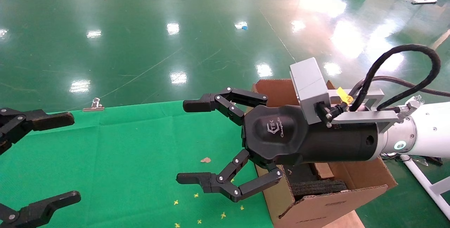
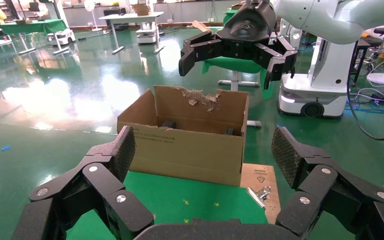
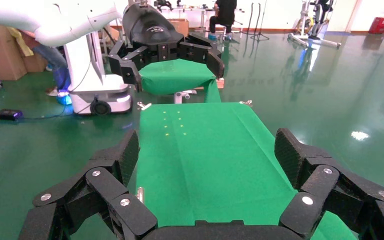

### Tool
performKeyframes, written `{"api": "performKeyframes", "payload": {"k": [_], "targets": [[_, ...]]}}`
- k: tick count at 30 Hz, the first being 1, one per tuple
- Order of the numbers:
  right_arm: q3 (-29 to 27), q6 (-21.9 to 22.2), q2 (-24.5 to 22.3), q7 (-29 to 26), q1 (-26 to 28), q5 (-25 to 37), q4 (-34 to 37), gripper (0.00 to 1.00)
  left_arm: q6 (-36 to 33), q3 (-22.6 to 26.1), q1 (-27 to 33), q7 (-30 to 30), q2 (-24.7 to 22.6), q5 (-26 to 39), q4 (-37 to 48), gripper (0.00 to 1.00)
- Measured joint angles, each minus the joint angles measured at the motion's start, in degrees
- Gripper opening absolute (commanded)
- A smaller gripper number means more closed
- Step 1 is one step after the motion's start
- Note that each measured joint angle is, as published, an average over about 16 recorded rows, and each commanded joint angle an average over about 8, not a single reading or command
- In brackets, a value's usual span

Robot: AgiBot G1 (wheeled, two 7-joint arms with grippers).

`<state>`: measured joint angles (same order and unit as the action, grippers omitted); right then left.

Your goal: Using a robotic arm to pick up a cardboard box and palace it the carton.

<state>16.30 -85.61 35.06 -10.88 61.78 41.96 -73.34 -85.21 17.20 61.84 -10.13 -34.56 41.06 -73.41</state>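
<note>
While our white-armed right black finger gripper hangs spread and empty beside the big brown corrugated carton, nothing is carried. Opposite that carton, our left black gripper gapes empty too; we see no small box

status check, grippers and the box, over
Right gripper open, empty, beside large brown corrugated carton. Left gripper open, empty, over green cloth. Small cardboard box not in view. Nothing blocking.

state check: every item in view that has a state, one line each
Right black finger tool on the white robotic arm: open, empty, raised beside the carton over the cloth.
Left black finger tool: open, empty, over the cloth's left edge.
Large brown corrugated carton: open, flaps upright, far flap torn, black foam blocks inside.
Green cloth on the table: spread flat, held by a metal binder clip.
Small cardboard box: not visible.
</note>
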Motion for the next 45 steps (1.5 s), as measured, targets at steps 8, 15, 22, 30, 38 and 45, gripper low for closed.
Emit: {"api": "performKeyframes", "payload": {"k": [8, 15, 22, 30, 38, 45], "targets": [[0.02, 0.0, 0.0, 0.0, 0.02, 0.01, 0.02, 1.0, 0.0, 0.0, 0.0, 0.0, 0.0, 0.0, 0.0, 1.0], [0.03, 0.0, 0.0, 0.0, 0.03, 0.01, 0.02, 1.0, 0.0, 0.0, 0.0, 0.0, 0.0, 0.0, 0.0, 1.0], [0.03, 0.0, 0.0, 0.0, 0.03, 0.01, 0.02, 1.0, 0.0, 0.0, 0.0, 0.0, 0.0, 0.0, 0.0, 1.0], [0.03, 0.0, 0.0, 0.0, 0.03, 0.01, 0.02, 1.0, 0.0, 0.0, 0.0, 0.0, 0.0, 0.0, 0.0, 1.0], [0.03, 0.0, 0.0, 0.0, 0.03, 0.01, 0.02, 1.0, 0.0, 0.0, 0.0, 0.0, 0.0, 0.0, 0.0, 1.0], [0.03, 0.0, 0.0, 0.0, 0.03, 0.01, 0.02, 1.0, 0.0, 0.0, 0.0, 0.0, 0.0, 0.0, 0.0, 1.0]]}}
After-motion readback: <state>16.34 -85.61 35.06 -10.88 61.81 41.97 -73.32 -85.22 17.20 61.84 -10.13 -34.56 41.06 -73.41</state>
